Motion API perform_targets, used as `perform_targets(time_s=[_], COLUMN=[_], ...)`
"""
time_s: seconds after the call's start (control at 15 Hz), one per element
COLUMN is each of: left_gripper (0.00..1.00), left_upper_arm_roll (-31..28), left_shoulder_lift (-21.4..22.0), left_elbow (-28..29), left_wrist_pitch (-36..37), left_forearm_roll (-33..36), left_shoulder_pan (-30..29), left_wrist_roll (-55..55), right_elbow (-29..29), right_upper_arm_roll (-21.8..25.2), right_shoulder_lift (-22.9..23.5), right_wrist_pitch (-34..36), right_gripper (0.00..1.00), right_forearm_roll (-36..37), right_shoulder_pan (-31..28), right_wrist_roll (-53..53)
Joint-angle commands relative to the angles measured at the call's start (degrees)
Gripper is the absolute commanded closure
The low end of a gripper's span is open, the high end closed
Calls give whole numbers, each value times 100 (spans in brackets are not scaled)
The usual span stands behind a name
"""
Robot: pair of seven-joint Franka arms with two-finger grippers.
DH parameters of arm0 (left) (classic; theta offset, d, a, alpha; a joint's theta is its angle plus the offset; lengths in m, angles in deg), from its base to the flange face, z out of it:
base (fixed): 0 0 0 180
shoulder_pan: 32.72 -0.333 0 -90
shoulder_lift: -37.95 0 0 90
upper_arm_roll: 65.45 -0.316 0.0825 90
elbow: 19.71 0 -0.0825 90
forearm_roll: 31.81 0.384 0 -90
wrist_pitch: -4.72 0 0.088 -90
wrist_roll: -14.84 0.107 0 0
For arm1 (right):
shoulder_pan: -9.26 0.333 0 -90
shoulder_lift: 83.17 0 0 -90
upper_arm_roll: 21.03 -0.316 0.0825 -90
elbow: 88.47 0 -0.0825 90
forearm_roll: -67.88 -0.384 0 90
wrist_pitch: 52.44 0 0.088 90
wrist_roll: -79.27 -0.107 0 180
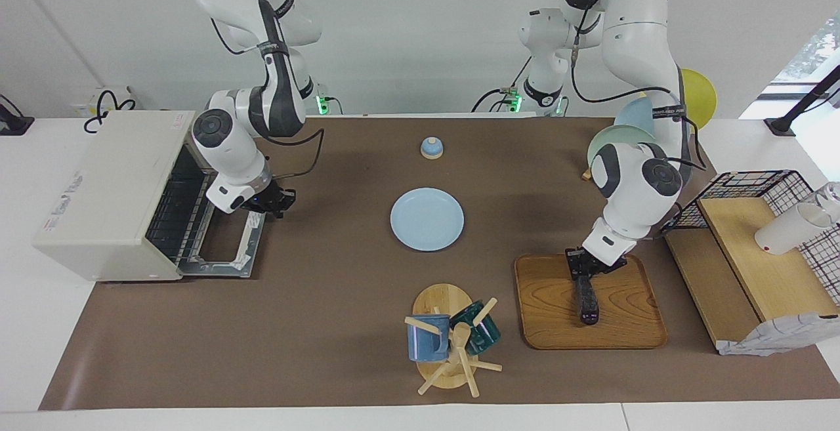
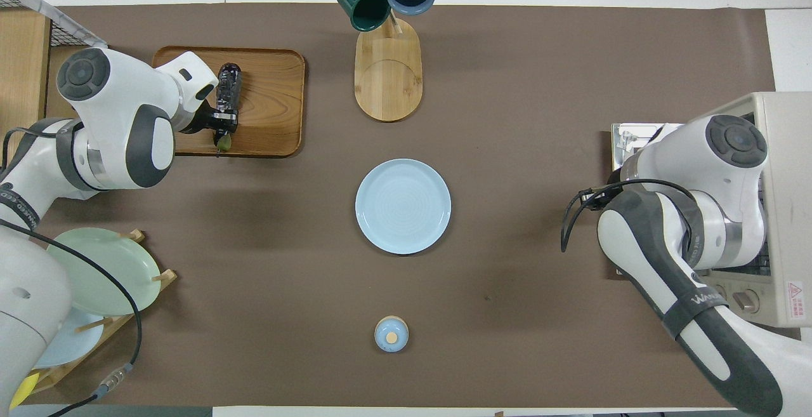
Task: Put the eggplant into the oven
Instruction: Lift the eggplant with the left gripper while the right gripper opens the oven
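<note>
The dark, glossy eggplant [image 1: 587, 301] [image 2: 228, 85] lies on the wooden tray [image 1: 623, 326] [image 2: 273, 106] toward the left arm's end of the table. My left gripper [image 1: 586, 268] [image 2: 222, 122] is closing on the eggplant's stem end, the end nearer to the robots. The off-white oven [image 1: 105, 182] [image 2: 783, 150] stands at the right arm's end, its door [image 1: 226, 250] folded down flat and the wire rack showing inside. My right gripper [image 1: 268, 204] is shut just over the door's free edge; the arm hides it in the overhead view.
A light blue plate [image 1: 426, 219] lies mid-table, with a small blue knobbed lid [image 1: 431, 147] nearer to the robots. A mug tree [image 1: 449, 342] with two mugs stands beside the tray. A plate rack [image 2: 95, 271], a wire basket [image 1: 755, 188] and a wooden shelf [image 1: 768, 267] flank the left arm.
</note>
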Motion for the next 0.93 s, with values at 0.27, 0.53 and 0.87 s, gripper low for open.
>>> perform_targets(time_s=[0.27, 0.53, 0.87], left_gripper=[100, 100, 100], left_upper_arm_roll=[-10, 8, 34], left_shoulder_lift=[657, 1316, 2002], left_elbow=[14, 5, 127], left_wrist_pitch=[968, 2076, 3000], left_forearm_roll=[-55, -247, -529], left_shoulder_pan=[43, 87, 341], left_wrist_roll=[-202, -247, -641], right_elbow=[337, 575, 575], right_upper_arm_roll=[36, 18, 18], right_shoulder_lift=[62, 53, 53], right_wrist_pitch=[349, 429, 394], right_gripper=[100, 100, 53], right_forearm_roll=[-148, -104, -69], right_shoulder_pan=[89, 422, 423], right_wrist_roll=[-177, -404, -529])
